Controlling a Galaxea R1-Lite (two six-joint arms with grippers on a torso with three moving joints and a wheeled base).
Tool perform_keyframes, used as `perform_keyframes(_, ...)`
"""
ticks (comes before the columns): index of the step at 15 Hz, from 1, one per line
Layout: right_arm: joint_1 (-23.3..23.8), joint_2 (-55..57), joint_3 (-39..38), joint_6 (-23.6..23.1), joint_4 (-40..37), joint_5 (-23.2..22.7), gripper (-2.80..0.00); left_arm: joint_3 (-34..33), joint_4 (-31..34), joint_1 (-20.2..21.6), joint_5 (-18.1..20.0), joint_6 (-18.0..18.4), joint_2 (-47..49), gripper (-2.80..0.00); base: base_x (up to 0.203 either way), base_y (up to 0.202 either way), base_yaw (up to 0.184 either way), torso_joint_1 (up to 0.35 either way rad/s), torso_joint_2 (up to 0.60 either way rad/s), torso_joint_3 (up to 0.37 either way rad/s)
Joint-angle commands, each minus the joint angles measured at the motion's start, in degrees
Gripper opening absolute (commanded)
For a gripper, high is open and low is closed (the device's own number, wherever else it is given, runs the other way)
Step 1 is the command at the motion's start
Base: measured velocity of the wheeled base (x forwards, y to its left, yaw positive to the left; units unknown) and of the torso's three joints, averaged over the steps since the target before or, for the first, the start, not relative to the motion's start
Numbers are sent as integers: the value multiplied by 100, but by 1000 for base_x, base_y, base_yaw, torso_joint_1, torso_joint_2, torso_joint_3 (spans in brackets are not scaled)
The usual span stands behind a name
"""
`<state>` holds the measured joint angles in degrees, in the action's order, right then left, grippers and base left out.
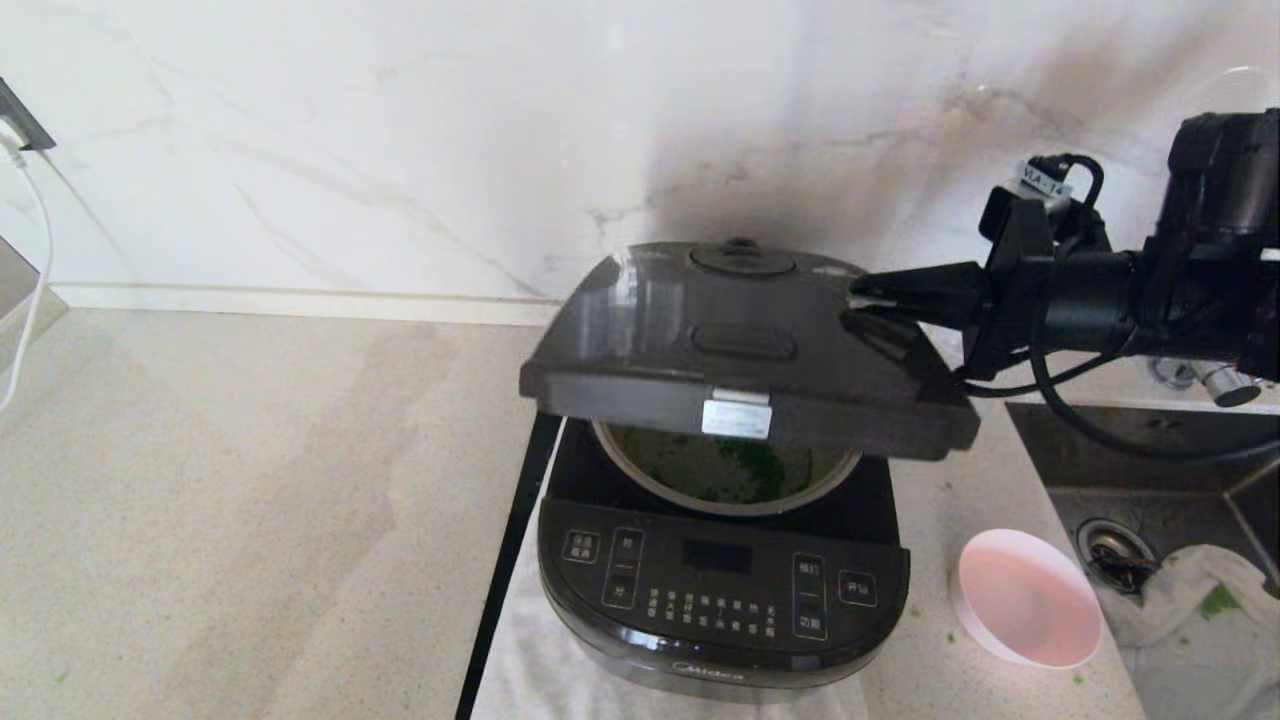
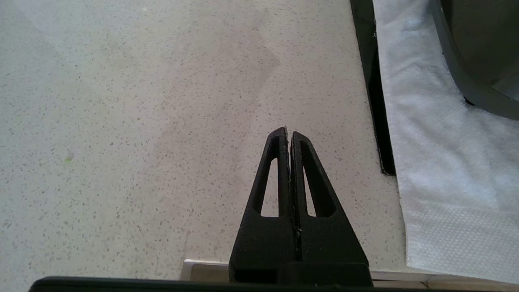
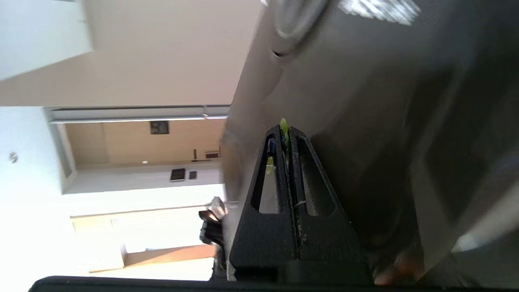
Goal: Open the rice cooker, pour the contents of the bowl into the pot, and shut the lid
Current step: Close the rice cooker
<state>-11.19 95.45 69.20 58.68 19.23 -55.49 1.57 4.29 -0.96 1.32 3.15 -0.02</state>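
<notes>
1. The right gripper (image 1: 858, 293) had its fingers pressed together, holding nothing, tips against the top of the half-lowered lid (image 1: 740, 345).
2. Below those fingers, the green bits (image 1: 745, 470) lay in the pot (image 1: 640, 478) of the rice cooker (image 1: 720, 590).
3. The empty bowl (image 1: 1030, 610) sat lower, beside the cooker.
4. The left gripper (image 2: 288, 134), also closed and empty, hung over the counter (image 2: 142, 121).

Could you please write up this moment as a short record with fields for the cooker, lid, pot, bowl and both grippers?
rice cooker: on a white cloth, beside the sink
lid: partly lowered, not latched
pot: in the cooker, green bits inside
bowl: empty, on the counter, the cooker's right
right gripper: shut, tips at the lid's top
left gripper: shut, parked over bare counter
</notes>
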Motion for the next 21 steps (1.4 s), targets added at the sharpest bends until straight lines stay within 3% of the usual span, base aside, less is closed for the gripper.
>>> perform_keyframes(1, -52, -148, -693, -43, 158, 30, -280, 1, 2, 0, 0, 1, -6, -280, 0, 0, 0, 0, 0, 0)
perform_keyframes(5, -155, -107, -1723, -74, 770, 54, -280, 1, 2, 0, 0, 1, -1, -280, 0, 0, 0, 0, 0, 0)
perform_keyframes(9, -323, 271, -2202, -77, 1205, 220, -280, 1, 2, 0, 0, 1, -6, -280, 0, 0, 0, 0, 0, 0)
perform_keyframes(12, -366, 429, -2280, -335, 1206, 408, -280, 1, 2, 0, 0, 1, -6, -280, 0, 0, 0, 0, 0, 0)
perform_keyframes(21, -240, -742, -1689, -78, 1170, 551, -280, 1, 2, 0, 0, 1, -6, -280, 0, 0, 0, 0, 0, 0)
